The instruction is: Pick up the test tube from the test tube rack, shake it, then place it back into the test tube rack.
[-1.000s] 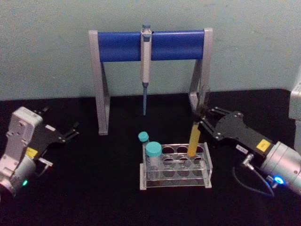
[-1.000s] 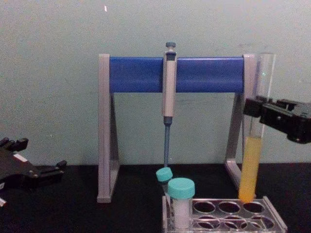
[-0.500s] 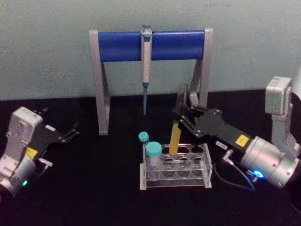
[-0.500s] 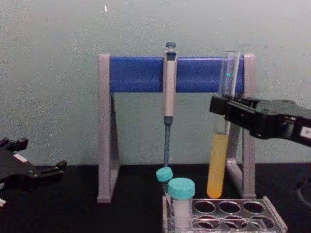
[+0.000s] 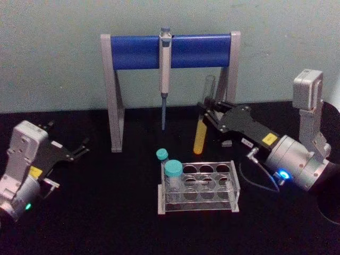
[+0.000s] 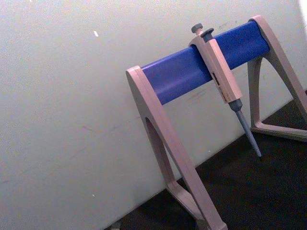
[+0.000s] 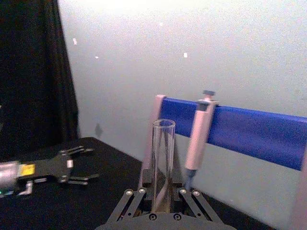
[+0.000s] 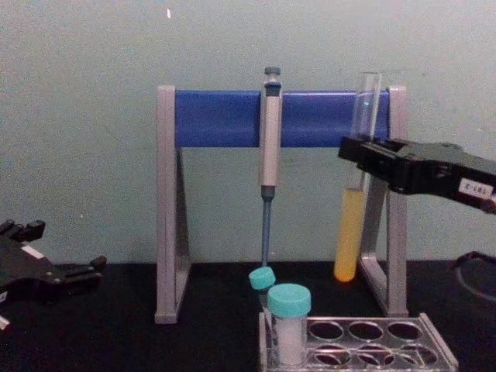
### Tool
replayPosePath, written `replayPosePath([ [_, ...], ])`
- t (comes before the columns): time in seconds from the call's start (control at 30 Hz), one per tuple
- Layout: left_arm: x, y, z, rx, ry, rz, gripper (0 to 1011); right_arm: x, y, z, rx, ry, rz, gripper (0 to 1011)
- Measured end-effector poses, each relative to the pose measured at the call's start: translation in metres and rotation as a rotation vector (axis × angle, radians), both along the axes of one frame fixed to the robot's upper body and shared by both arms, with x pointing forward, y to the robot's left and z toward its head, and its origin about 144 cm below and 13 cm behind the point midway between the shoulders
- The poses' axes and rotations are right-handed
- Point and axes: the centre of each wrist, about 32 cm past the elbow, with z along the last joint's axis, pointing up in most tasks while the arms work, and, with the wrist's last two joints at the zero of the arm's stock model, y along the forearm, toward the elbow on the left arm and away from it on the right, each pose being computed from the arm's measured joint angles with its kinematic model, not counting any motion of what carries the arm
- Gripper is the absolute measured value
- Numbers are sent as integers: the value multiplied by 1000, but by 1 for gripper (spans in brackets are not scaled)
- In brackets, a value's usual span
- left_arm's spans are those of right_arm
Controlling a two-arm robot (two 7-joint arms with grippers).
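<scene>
A black desk (image 5: 106, 223) meets a pale green wall (image 5: 53, 53). At the left the left tool (image 5: 81, 148) rests low, its fingers apart. Behind stands a grey-and-blue pipette stand (image 5: 138, 52) with a grey pipette (image 5: 165, 64) hanging from it. The clear test tube rack (image 5: 212, 187) holds two teal-capped tubes (image 5: 173, 172) at its left end. The right tool (image 5: 204, 110) is clamped on the test tube (image 5: 200, 135), which is nearly upright, out of the rack, above and behind its back row, with yellow-orange liquid in its lower part.
</scene>
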Motion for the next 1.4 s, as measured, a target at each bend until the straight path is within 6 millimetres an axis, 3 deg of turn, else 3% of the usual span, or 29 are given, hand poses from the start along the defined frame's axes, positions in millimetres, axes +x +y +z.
replayPosePath([
  [0.53, 0, 0, 0, 0, 0, 0, 1010, -3, -23, 0, -18, -5, -89, 222],
  [1.4, 0, 0, 0, 0, 0, 0, 1010, -6, -23, 0, -19, -4, -76, 222],
])
